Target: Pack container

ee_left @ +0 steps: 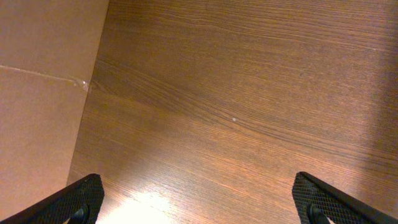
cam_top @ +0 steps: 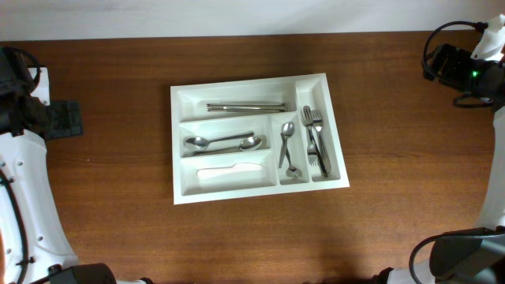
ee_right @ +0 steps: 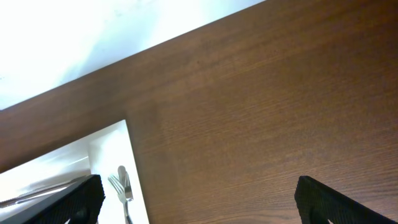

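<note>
Table (cam_top: 102, 197): dark wood.
Cutlery tray (cam_top: 175, 142): likely stiff, light (slick plastic); grip rim at 3 o'clock.
Left gripper (ee_left: 199, 202), right gripper (ee_right: 205, 202): wide, empty.

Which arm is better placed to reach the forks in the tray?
Right. The forks lie at the end of the container nearest the right tool, whose camera shows them. The left tool sees only tabletop and cardboard.
</note>
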{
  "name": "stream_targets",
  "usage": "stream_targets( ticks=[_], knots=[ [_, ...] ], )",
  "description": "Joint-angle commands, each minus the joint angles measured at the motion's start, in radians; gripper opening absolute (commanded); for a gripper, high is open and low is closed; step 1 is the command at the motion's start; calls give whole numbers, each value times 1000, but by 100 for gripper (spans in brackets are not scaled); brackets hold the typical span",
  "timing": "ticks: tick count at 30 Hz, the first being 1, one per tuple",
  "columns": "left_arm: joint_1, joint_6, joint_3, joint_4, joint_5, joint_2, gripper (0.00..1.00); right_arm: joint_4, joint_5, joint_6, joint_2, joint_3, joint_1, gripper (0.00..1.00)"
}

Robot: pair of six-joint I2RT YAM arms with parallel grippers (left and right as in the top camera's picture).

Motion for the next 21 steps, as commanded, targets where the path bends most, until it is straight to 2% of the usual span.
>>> stream_targets(
  ticks=[1,8,14,17,21],
  knots=[
    [6,-13,-3,2,3,6,99,4,-12,-3,-4,10,18,99],
    [6,-13,-3,2,3,6,99,2,-1,-12,-97,10,125,99],
    [6,-13,-3,2,3,6,99,3,256,-53,-273,-53,274,99],
    [6,-13,-3,2,3,6,99,53,280,-52,-403,-182,325,98],
    [6,-13,-3,2,3,7,99,288,226,-52,-613,-468,347,98]
  ],
)
